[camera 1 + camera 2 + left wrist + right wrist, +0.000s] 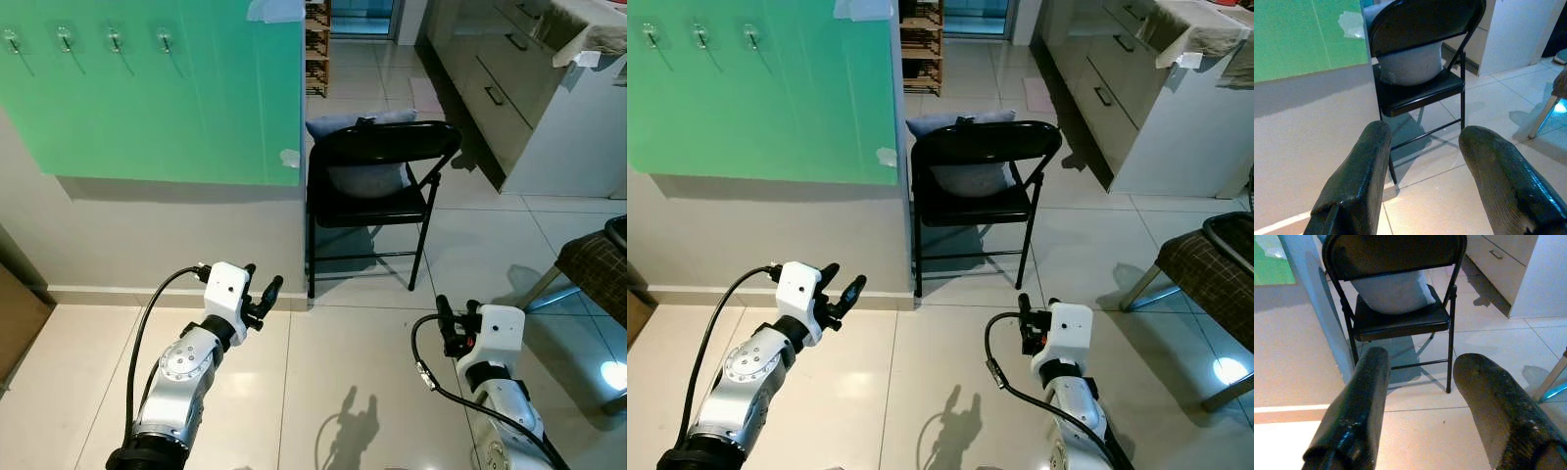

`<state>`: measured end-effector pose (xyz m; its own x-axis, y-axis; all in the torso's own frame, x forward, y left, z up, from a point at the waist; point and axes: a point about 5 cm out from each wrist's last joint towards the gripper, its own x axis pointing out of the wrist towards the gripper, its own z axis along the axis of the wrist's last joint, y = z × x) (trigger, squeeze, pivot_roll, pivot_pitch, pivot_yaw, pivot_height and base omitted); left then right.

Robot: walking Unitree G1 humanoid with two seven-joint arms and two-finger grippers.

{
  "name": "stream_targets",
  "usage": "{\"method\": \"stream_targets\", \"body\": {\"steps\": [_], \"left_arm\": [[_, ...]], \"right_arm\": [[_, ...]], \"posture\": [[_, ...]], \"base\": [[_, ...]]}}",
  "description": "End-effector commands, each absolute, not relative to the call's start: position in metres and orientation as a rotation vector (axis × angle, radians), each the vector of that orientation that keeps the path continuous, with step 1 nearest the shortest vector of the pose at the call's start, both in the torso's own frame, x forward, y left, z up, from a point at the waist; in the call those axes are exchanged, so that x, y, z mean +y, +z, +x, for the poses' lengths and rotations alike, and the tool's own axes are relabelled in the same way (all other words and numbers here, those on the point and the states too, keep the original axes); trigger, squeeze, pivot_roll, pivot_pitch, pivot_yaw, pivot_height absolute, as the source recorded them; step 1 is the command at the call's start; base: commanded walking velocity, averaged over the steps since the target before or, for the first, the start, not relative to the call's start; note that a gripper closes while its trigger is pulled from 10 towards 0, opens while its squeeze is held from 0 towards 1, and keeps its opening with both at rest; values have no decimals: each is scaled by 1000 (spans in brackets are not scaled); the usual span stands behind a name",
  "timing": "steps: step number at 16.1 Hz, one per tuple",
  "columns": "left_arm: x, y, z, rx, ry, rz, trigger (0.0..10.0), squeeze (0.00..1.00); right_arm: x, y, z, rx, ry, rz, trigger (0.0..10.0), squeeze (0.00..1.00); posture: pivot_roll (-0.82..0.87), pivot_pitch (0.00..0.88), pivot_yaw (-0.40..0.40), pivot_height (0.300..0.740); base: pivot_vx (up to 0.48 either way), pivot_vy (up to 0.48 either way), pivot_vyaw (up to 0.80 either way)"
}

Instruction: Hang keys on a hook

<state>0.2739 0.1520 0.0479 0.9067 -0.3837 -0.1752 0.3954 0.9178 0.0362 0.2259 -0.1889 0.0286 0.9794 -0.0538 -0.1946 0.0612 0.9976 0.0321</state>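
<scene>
Several metal hooks point(114, 39) run in a row along the top of a green board point(176, 108) on the wall at upper left. My left gripper point(265, 278) is held low over the tiled floor, below the board, open with nothing between its fingers point(1359, 171). My right gripper point(457, 305) is held low on the right, also open and empty. Both point toward a black folding chair point(377, 147) holding a grey pillow point(367, 178). A small dark thing point(364, 121) lies on top of the pillow; I cannot tell what it is.
White cabinets with drawers point(509, 88) stand at the right. The corner of a checked seat on metal legs point(593, 269) juts in at far right. A wooden rack point(316, 49) stands beyond the board. Open tiled floor point(353, 352) lies between me and the chair.
</scene>
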Motion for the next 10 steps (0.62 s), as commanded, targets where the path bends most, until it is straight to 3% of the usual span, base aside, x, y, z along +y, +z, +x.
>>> {"method": "stream_targets", "body": {"steps": [1, 4, 5, 10], "left_arm": [[152, 48, 276, 167, -404, 85, 10000, 0], [151, 47, 268, 151, -401, 57, 10000, 0], [155, 48, 251, 119, -398, 71, 10000, 0], [158, 37, 245, 173, -417, 113, 10000, 0]], "right_arm": [[-189, 27, 225, 197, -56, 38, 10000, 1000], [-192, 26, 224, 192, -59, 15, 10000, 1000], [-190, 27, 210, 174, -43, 11, 10000, 1000], [-187, 9, 188, 243, -25, -27, 10000, 1000]], "posture": [[-109, 0, 28, 740], [-112, 0, 24, 740], [-110, 0, 16, 740], [-103, 0, 14, 740]], "base": [[0, 0, 0], [0, 0, 0], [0, 0, 0], [0, 0, 0]]}}
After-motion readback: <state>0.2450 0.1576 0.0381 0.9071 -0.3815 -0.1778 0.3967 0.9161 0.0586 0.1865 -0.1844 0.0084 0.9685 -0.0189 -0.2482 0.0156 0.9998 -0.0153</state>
